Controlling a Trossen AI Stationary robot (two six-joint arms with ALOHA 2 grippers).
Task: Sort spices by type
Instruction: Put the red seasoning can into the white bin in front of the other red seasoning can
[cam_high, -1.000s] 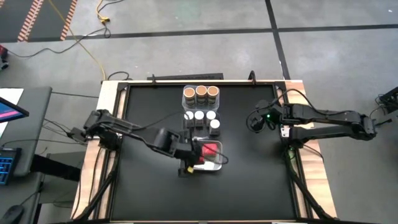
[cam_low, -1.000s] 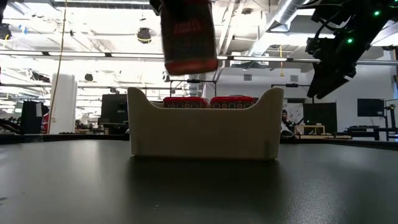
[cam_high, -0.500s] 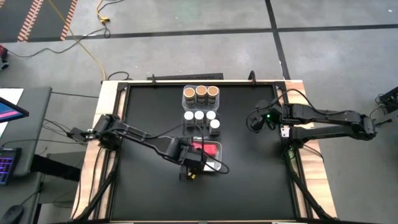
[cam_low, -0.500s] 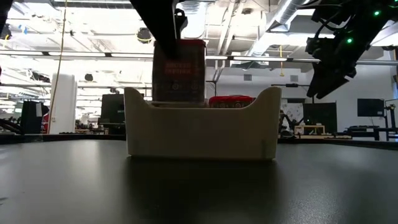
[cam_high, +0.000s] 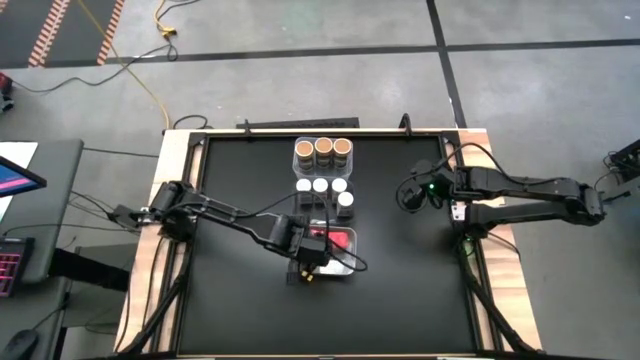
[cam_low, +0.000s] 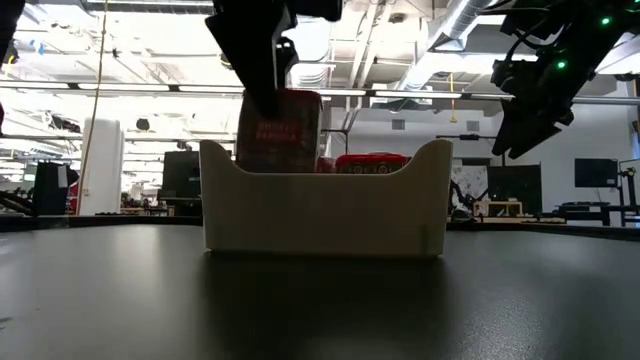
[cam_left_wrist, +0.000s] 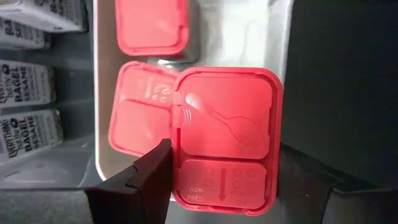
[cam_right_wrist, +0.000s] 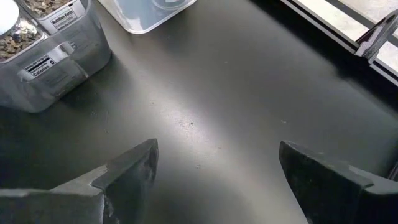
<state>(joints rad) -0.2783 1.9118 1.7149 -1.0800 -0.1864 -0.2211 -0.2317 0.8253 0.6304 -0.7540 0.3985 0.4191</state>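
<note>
We see even, bright overhead light in the high view, with the black table (cam_high: 240, 300) matte and nearly shadowless. In the low view the ceiling lights (cam_low: 310, 40) behind the bin (cam_low: 325, 210) glare white, so the bin's near wall sits in shade and the arms above it read as silhouettes; the tabletop in front of the bin carries a soft, blurred sheen. In the left wrist view the red-topped box (cam_left_wrist: 227, 140) is sharp while the fingers (cam_left_wrist: 146, 183) beside it are dark and soft. The right wrist view shows a pale glare streak across the table (cam_right_wrist: 205, 118).
</note>
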